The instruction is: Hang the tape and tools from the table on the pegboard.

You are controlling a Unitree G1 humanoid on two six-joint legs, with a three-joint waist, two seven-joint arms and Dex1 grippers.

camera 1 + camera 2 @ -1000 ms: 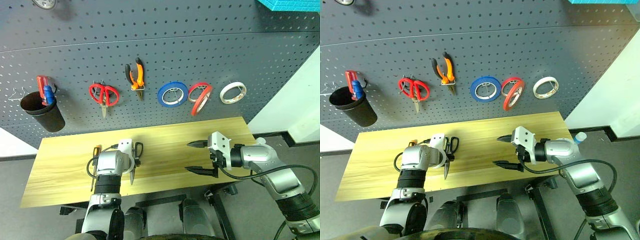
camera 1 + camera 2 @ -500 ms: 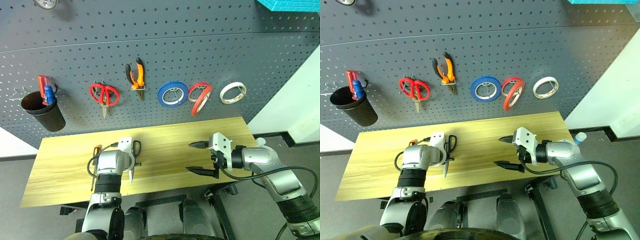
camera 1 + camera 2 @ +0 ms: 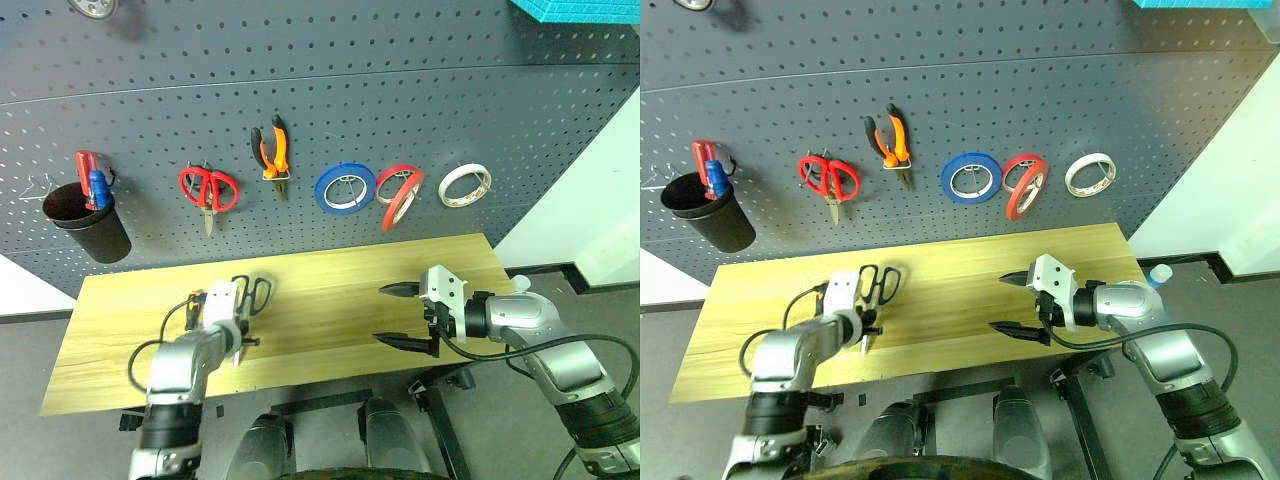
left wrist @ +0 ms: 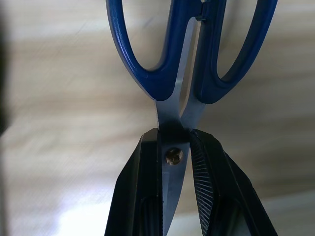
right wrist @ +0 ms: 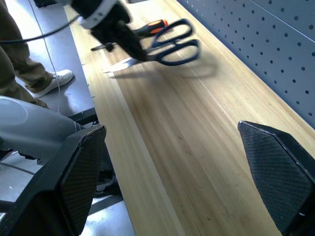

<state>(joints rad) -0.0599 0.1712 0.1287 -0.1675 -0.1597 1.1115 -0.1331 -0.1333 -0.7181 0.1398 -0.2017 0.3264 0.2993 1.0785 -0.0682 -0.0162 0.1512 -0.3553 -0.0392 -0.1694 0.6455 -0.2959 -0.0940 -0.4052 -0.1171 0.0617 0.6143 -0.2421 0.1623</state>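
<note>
The left hand (image 4: pixel 174 162) is clamped on the dark-blue-handled scissors (image 3: pixel 878 285) at their pivot, holding them over the left part of the table (image 3: pixel 340 290), handles toward the pegboard (image 3: pixel 400 90). The screwdriver (image 3: pixel 192 305) lies on the table just beside them. The right hand (image 3: pixel 400 315) hovers with fingers spread wide, holding nothing. The pliers (image 3: pixel 271 150) and red tape (image 3: pixel 398 195) hang on the pegboard.

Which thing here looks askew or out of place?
The red tape hangs tilted on the pegboard, unlike the blue roll and white roll beside it, which lie flat. Nothing looks spilled or damaged.
</note>
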